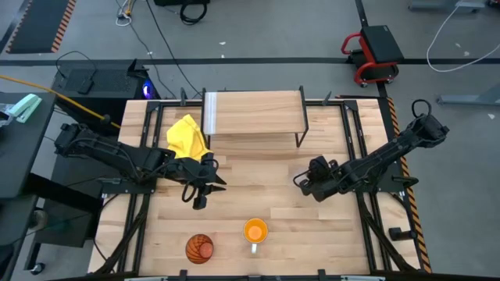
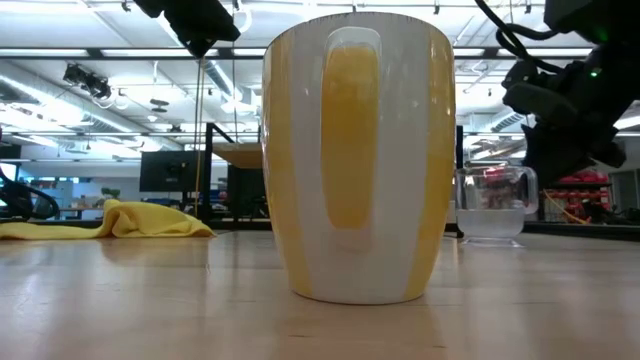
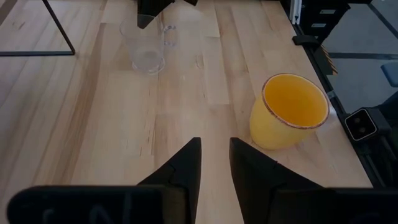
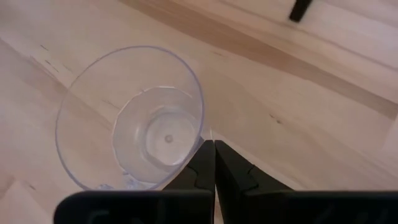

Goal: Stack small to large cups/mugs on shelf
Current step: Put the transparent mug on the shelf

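Observation:
The small clear cup [image 4: 137, 124] stands upright on the table [image 1: 258, 195], in front of the shelf [image 1: 254, 113]. My right gripper [image 4: 214, 148] is shut, its tips right beside the cup's outer wall. The orange mug [image 1: 255, 231] with its white handle stands near the table's near edge. It fills the low view [image 2: 358, 160]. The brown-orange ribbed tumbler [image 1: 199, 248] stands to the mug's left. My left gripper [image 3: 214, 158] is open by a narrow gap and hovers over bare table left of centre [image 1: 205, 193]. It looks toward the mug [image 3: 289, 112] and the clear cup [image 3: 144, 46]. My right gripper's shut fingertips [image 4: 205, 152] stand at the outer wall of the clear cup just below its rim [image 4: 200, 127], coming slanting from above on the table's right side. I cannot tell whether they touch it. The cup stands upright on the table.
A yellow cloth [image 1: 187, 136] lies crumpled by the shelf's left end, just behind my left arm. The shelf's thin black legs [image 1: 300, 136] stand behind the clear cup. Bare wood lies between the two grippers and in front of the shelf.

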